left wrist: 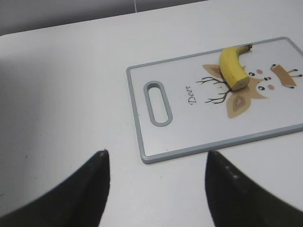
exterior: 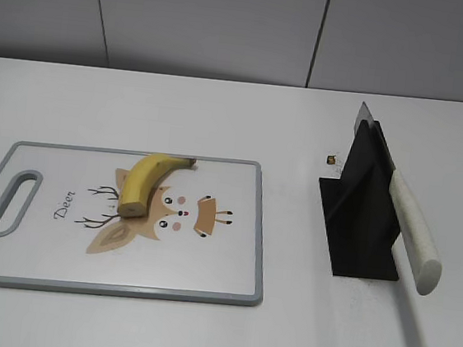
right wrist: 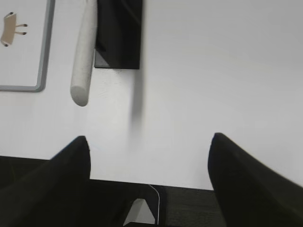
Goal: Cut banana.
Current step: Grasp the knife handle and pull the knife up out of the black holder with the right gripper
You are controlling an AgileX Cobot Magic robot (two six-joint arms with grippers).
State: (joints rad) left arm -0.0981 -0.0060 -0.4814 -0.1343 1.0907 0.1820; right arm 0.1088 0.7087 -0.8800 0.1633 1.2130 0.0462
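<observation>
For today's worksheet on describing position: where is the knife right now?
In the exterior view the knife is on the right side of the table, resting tilted in the black stand, right of the cutting board.

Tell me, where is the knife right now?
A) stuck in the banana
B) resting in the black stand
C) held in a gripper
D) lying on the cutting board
B: the knife leans in the black stand, right of the cutting board, untouched.
</observation>
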